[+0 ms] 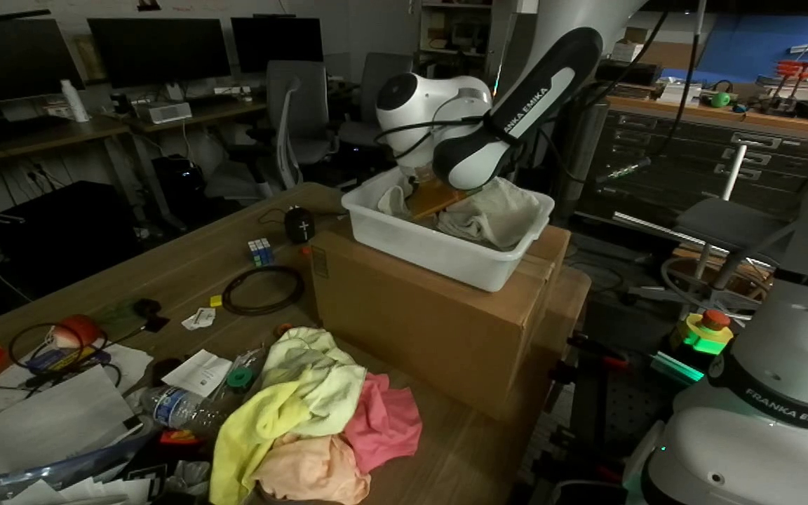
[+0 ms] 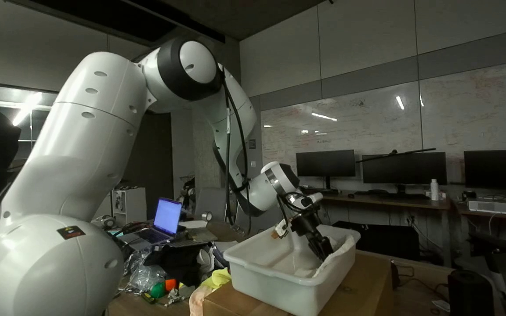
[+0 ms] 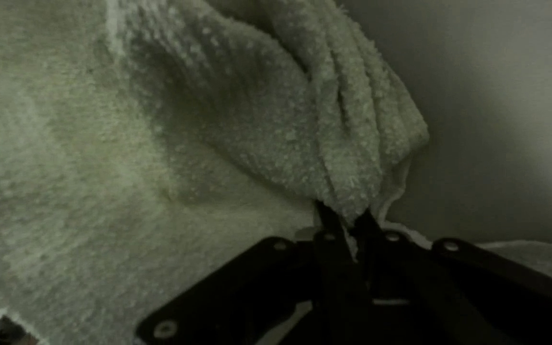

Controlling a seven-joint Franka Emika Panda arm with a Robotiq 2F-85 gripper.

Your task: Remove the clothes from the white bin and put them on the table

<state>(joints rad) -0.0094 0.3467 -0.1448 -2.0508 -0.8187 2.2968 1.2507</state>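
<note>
The white bin (image 1: 432, 249) sits on top of a cardboard box, and a whitish garment (image 1: 499, 214) lies bunched inside it. My gripper (image 3: 344, 221) reaches down into the bin and is shut on a gathered fold of that whitish garment (image 3: 257, 105), whose cloth bunches up between the fingertips. In an exterior view the black gripper (image 2: 323, 254) points down near the bin's far wall; elsewhere the arm hides it. On the table (image 1: 456, 456), in front of the box, a loose heap holds a yellow-green garment (image 1: 243, 435), a pink garment (image 1: 386, 421) and a peach-coloured cloth (image 1: 313, 466).
The cardboard box (image 1: 418, 315) raises the bin above the tabletop. Left of the heap lie a plastic bottle (image 1: 183, 409), papers (image 1: 60, 421) and cables. A coiled cable (image 1: 264, 313), a puzzle cube (image 1: 261, 252) and a black speaker (image 1: 299, 226) stand beside the box.
</note>
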